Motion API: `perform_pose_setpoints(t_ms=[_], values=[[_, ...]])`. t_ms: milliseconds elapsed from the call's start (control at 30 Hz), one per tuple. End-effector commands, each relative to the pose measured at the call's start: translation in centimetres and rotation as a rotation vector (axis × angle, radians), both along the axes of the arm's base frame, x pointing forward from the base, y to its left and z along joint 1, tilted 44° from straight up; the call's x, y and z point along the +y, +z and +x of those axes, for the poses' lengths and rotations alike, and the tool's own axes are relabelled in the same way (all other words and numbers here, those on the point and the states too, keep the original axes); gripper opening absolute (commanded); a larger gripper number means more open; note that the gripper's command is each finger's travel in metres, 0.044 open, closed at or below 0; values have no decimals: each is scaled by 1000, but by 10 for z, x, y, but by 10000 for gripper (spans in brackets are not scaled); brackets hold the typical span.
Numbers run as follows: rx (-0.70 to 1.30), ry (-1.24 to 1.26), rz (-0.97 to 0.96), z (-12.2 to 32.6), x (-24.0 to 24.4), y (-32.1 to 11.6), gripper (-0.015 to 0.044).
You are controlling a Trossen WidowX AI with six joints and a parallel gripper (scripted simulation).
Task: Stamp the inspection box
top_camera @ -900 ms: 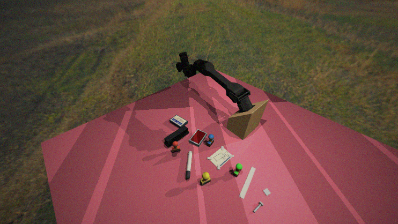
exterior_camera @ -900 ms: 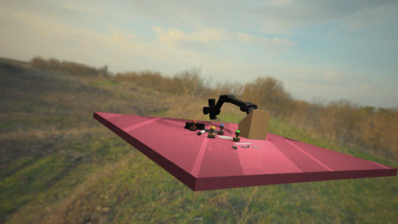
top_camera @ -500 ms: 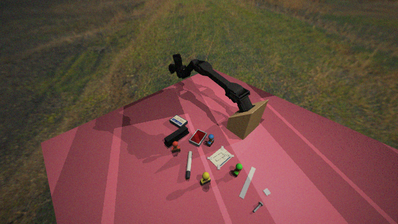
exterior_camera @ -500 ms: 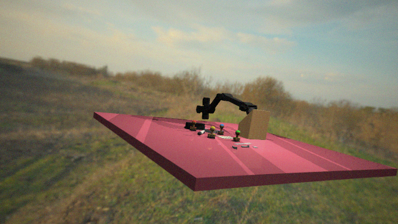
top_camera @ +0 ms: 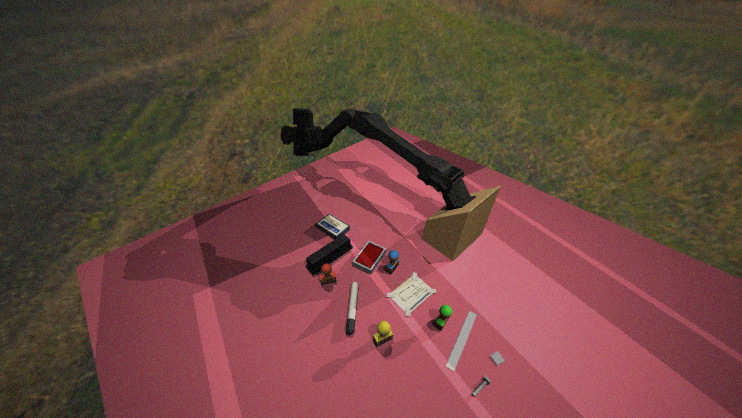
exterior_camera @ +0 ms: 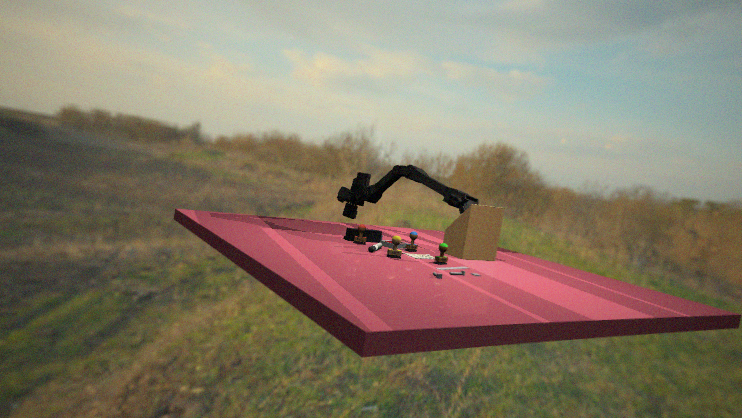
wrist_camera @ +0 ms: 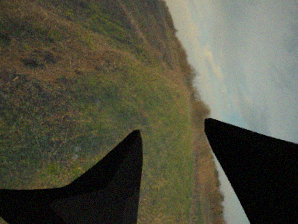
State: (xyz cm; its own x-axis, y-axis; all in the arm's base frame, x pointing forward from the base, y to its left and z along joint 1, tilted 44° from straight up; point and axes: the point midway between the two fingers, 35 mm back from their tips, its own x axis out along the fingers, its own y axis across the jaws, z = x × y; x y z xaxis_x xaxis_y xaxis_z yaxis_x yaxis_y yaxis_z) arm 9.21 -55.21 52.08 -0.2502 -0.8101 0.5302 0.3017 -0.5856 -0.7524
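Observation:
My gripper [wrist_camera: 172, 129] is open, its fingers about half apart with nothing between them. It is raised high beyond the far left part of the bench, away from the stamps. Four stamps stand upright: red-knobbed [top_camera: 326, 270] [exterior_camera: 361, 228], blue-knobbed [top_camera: 393, 255] [exterior_camera: 413, 235], yellow-knobbed [top_camera: 383, 328] [exterior_camera: 396, 240] and green-knobbed [top_camera: 445, 311] [exterior_camera: 443, 246]. Their words cannot be read. The red ink pad [top_camera: 369, 255] lies just left of the blue-knobbed stamp. The white card [top_camera: 411, 294] [exterior_camera: 419, 255] is taped down between the blue and green ones; its box is too small to make out.
A black block [top_camera: 329, 254] and a blue-white box [top_camera: 332, 225] lie left of the pad. A marker [top_camera: 352, 306] lies between the red and yellow stamps. A grey strip [top_camera: 461, 341], a small square [top_camera: 497, 358] and a bolt [top_camera: 480, 386] lie nearer. A tan block [top_camera: 459, 228] stands at the arm's base.

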Motion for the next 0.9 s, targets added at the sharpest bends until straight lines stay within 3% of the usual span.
perform_pose_setpoints(t_ms=[0,200,467,867], values=[[-26,91,37,39,2,-11,218],[-112,152,31,66,25,-6,218],[-205,350,157,154,37,-55,218],[-307,667,503,308,106,-171,218]])
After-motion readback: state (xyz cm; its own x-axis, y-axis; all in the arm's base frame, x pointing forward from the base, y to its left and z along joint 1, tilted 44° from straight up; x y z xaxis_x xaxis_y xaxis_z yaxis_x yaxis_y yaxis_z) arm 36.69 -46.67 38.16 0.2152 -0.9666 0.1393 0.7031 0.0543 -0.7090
